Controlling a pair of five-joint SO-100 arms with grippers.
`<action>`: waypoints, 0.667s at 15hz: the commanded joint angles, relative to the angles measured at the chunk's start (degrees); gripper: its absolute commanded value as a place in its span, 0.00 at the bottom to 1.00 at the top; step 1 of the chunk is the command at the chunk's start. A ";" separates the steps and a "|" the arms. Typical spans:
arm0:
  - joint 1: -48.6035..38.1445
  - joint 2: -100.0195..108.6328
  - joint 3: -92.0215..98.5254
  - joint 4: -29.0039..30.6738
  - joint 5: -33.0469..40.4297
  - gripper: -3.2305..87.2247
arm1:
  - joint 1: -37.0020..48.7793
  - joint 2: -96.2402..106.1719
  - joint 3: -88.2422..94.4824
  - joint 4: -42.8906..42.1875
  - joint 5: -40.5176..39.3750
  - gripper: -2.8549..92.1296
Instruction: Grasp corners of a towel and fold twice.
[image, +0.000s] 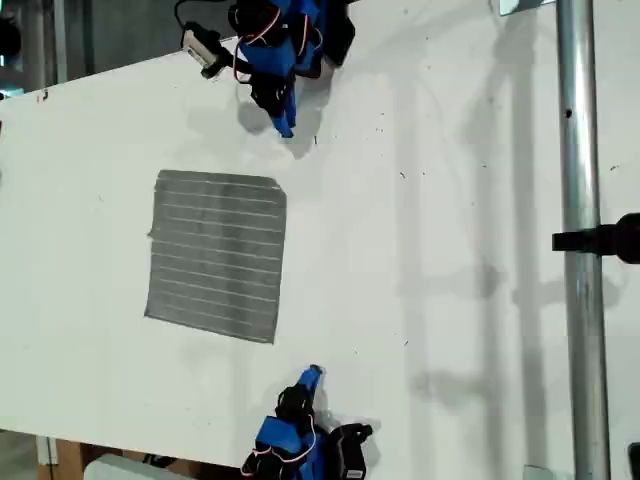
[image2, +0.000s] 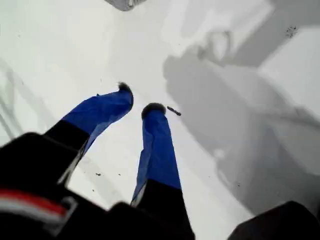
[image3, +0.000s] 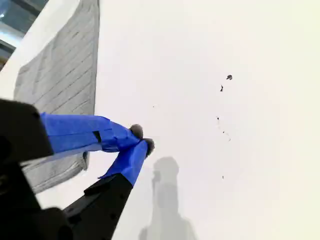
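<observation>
Grey towel (image: 217, 256) with thin pale stripes, lying flat on the white table (image: 440, 250), toward the exterior view's left, roughly squarish, maybe already folded. Corners (image: 163, 177) squared, all down flat. Nothing touching it.

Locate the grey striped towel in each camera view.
Exterior view: towel lies flat, left of centre, between the two arms.
First wrist view: not visible.
Second wrist view: towel beyond my second gripper.
Shared landmark: the white table.
</observation>
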 joint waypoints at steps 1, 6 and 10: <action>-5.36 0.00 0.35 0.26 4.13 0.01 | -6.24 -0.26 -0.62 0.35 -2.46 0.03; -5.27 0.00 0.35 0.26 4.22 0.01 | -6.59 -0.26 -0.62 0.35 -2.46 0.03; -5.36 0.00 0.35 0.26 4.13 0.01 | -6.86 -0.26 -0.70 0.00 -2.46 0.03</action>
